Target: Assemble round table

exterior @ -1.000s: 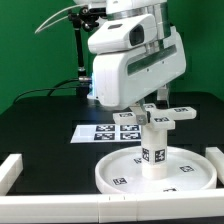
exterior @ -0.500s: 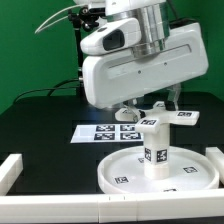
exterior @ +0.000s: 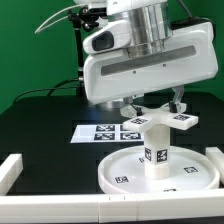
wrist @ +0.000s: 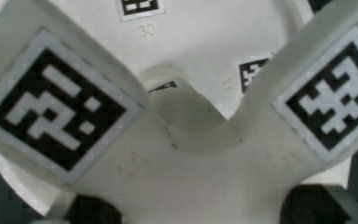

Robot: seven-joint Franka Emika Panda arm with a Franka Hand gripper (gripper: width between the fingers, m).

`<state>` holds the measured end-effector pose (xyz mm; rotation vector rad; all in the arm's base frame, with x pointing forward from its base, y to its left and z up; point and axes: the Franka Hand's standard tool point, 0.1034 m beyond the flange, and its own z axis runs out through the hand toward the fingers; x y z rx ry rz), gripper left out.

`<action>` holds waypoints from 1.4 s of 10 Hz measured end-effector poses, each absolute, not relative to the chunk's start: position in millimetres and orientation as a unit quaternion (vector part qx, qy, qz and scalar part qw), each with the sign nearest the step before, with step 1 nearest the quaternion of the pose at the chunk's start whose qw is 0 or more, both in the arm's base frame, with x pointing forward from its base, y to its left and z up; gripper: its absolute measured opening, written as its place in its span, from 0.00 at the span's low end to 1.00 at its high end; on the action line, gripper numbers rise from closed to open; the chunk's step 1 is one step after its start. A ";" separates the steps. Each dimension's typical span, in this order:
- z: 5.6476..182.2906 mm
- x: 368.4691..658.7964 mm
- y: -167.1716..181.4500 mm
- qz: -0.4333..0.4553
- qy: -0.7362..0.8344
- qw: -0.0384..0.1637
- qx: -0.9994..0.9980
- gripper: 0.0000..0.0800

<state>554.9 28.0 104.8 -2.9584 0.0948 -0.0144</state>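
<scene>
End effector [exterior: 153,108] grips cross base [exterior: 160,121] atop leg [exterior: 155,150], inside disc [exterior: 125,174] rim

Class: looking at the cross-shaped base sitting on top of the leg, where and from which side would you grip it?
Grip the cross-shaped base from above, at its centre, closing the fingers into the notches between its flat arms. It lies level on the upright leg, so its narrow middle is reachable from the top.

black worktop [exterior: 40,125] fills scene. marker board [exterior: 100,131] lies flat on it, mid-scene, several square tags showing, partly hidden. white border block [exterior: 10,170] at exterior view's left edge; another [exterior: 50,211] along near edge. green backdrop [exterior: 30,50] behind; dark cables [exterior: 70,20], probably on stand.
</scene>
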 end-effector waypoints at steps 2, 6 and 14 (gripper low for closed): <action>104.3 552.4 26.6 -0.007 0.156 0.095 -0.983 0.56; 104.5 553.1 28.8 -0.012 0.368 0.102 -0.924 0.56; 104.6 553.0 28.1 0.008 0.673 0.131 -0.728 0.56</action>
